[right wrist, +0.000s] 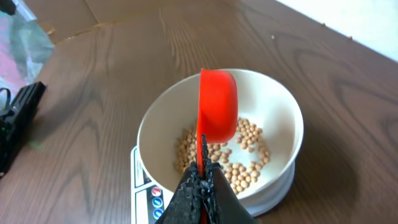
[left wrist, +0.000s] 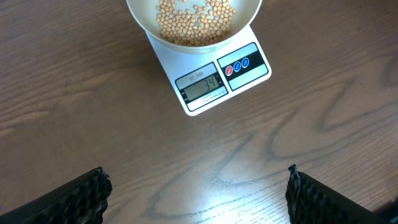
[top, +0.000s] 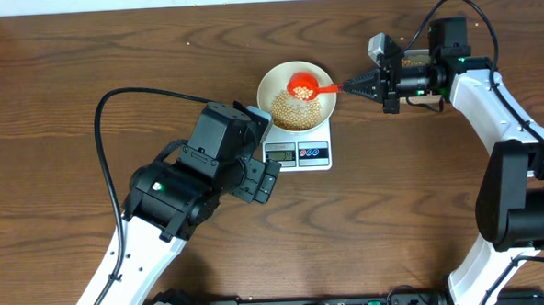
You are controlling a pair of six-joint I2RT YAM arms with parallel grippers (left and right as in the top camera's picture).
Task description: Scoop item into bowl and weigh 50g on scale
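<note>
My right claw (right wrist: 202, 180) is clenched on the handle of a red scoop (right wrist: 217, 106), tipped over the bowl (right wrist: 286, 106) of beans (right wrist: 245, 155) sitting on the scale (left wrist: 171, 65), whose display (left wrist: 202, 88) reads 34. My left claw (left wrist: 199, 190) gapes empty above the table (left wrist: 74, 112), near the scale's front

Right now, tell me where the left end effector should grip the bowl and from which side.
Pinch the bowl by its thin rim at the left edge, coming from above, one finger inside. The bowl looks too wide to span, and the red scoop in the shut right end effector occupies the right side.
</note>
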